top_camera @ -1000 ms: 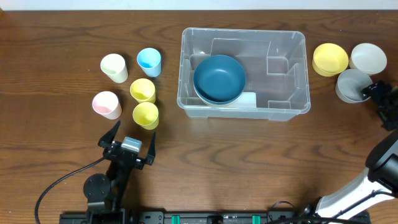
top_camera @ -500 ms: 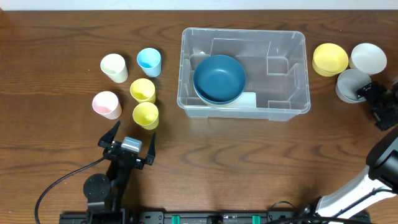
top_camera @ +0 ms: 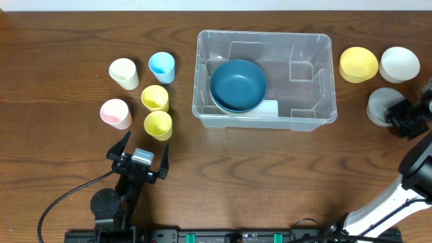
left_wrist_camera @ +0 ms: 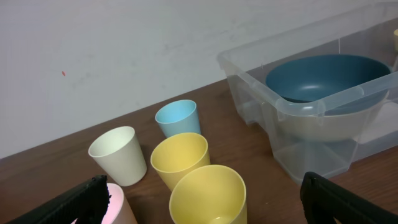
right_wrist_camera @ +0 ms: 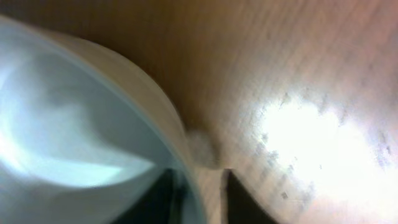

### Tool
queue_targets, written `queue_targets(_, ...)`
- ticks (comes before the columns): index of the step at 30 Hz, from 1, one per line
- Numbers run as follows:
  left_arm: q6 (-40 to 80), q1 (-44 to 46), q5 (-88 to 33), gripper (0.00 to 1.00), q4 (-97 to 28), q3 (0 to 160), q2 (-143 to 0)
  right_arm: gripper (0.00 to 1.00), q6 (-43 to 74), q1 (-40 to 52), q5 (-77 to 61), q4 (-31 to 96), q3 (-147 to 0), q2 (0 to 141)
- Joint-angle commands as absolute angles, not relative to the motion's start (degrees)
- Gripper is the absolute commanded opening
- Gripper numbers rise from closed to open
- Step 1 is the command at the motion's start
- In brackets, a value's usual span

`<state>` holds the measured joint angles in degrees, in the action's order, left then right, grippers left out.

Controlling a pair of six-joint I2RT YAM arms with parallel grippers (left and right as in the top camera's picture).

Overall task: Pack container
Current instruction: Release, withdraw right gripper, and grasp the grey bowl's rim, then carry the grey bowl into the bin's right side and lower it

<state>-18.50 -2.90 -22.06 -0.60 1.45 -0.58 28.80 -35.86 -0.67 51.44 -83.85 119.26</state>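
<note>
The clear container [top_camera: 297,123] stands at the table's middle back with a dark blue bowl [top_camera: 237,84] in its left half. The container [left_wrist_camera: 249,62] and blue bowl [left_wrist_camera: 323,74] also show in the left wrist view. At the right edge, my right gripper [top_camera: 398,116] is closing on the rim of the grey bowl [top_camera: 379,104]. In the right wrist view one finger is inside the grey bowl [right_wrist_camera: 74,137] and one outside; that gripper [right_wrist_camera: 202,193] is about to pinch the rim. My left gripper [top_camera: 140,156] stands open near the front left, holding nothing, in front of a yellow cup [left_wrist_camera: 208,193].
A yellow bowl [top_camera: 358,64] and a white bowl [top_camera: 399,63] sit behind the grey one. Left of the container stand a cream cup [top_camera: 124,73], a blue cup [top_camera: 162,66], two yellow cups [top_camera: 154,98] [top_camera: 158,124] and a pink cup [top_camera: 115,113].
My right gripper is closing on the grey bowl's rim, and the bowl has shifted a little toward the table's front. The left arm has not moved.
</note>
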Motion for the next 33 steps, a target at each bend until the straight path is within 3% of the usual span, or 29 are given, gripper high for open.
queue_targets(1, -19.44, -3.16, -22.41, 0.98, -2.39, 0.23, -0.23, 0.08, 29.39, -37.69, 0.08, 54.48, -85.78, 119.57)
queue_targets(2, -19.44, -3.16, -22.41, 0.98, -2.39, 0.23, -0.23, 0.01, 29.54, -38.15, -0.14, 56.80, -87.33, 119.52)
queue_targets(9, -19.44, -3.16, -22.41, 0.98, -2.39, 0.23, -0.23, 0.01, 29.52, -39.57, -2.44, 77.54, -108.68, 117.78)
queue_targets(12, -19.44, -3.16, -22.41, 0.98, -2.39, 0.23, -0.23, 0.01, 29.47, -39.40, -9.50, 84.44, -122.61, 115.92)
queue_targets(16, -19.44, -3.16, -22.41, 0.98, -2.39, 0.23, -0.23, 0.01, 29.45, -37.60, -23.94, 86.56, -137.84, 112.92)
queue_targets(19, -19.44, -3.16, -22.41, 0.98, -2.39, 0.23, -0.23, 0.01, 29.47, -33.61, -26.30, 86.50, -144.53, 110.76)
queue_targets(24, -19.44, -3.16, -22.41, 0.98, -2.39, 0.23, -0.23, 0.01, 27.59, -20.91, -19.42, 86.85, -146.50, 108.86)
queue_targets(33, -19.44, -3.16, -22.41, 0.98, -2.39, 0.23, -0.23, 0.01, 28.67, -1.17, -5.26, 84.01, -135.74, 114.34)
